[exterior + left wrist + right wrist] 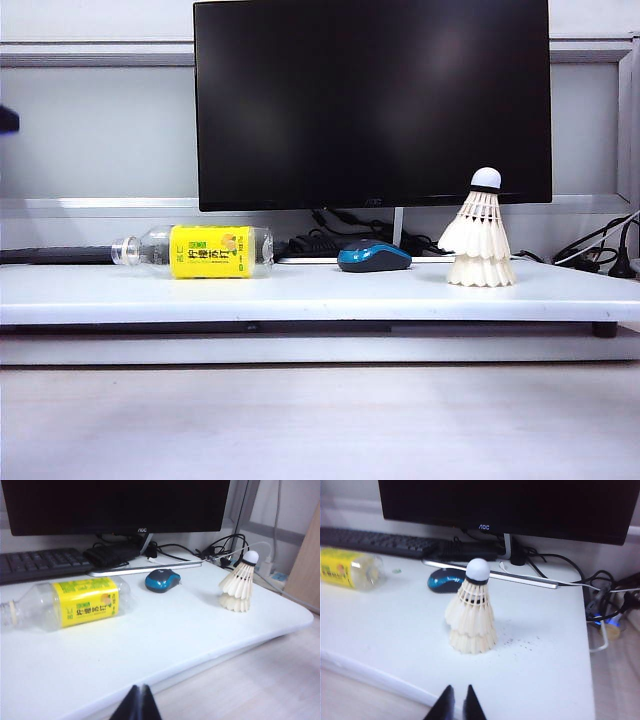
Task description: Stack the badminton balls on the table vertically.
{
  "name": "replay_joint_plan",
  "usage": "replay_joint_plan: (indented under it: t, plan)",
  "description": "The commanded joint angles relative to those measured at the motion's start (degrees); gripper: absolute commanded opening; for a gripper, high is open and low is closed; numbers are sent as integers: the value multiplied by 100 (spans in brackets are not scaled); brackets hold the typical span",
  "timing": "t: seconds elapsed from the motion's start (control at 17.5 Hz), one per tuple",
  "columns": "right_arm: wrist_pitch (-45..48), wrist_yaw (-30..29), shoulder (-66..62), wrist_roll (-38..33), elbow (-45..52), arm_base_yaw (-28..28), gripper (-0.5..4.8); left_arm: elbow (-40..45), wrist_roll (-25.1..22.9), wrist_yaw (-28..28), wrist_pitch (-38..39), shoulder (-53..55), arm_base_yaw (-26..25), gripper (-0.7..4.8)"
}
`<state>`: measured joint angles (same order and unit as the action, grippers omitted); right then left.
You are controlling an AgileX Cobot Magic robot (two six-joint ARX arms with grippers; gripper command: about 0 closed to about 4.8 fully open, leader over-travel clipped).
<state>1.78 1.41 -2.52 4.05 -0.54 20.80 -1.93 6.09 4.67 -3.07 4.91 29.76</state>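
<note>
So, two white feather shuttlecocks (480, 235) stacked upright, nested, on the white tabletop board (300, 295), right end. Left gripper (138, 704) pinched closed, right gripper (457, 704) nearly closed, both empty, pulled back off the board's front edge.

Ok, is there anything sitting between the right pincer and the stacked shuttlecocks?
Nothing visible. The right pincer, shut and empty, hangs over the table's front edge, with only bare white tabletop between it and the shuttlecocks. The mouse and bottle lie beyond, off that line.
</note>
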Motion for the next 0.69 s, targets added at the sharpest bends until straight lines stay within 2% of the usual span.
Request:
replay_joint_plan:
  t: [0.06, 0.29, 0.51, 0.69]
  plan:
    - [-243, -4, -2, 223, 2, 4, 40, 140, 13, -17, -85, 4, 4, 17]
    - [-739, 2, -2, 225, 2, 4, 40, 168, -7, -20, -55, 4, 4, 17]
    - [-1233, 13, -2, 240, 2, 4, 40, 168, -13, -275, 42, 4, 4, 17]
    - [-1248, -13, -9, 170, 2, 7, 41, 168, -4, -494, 264, 4, 4, 18]
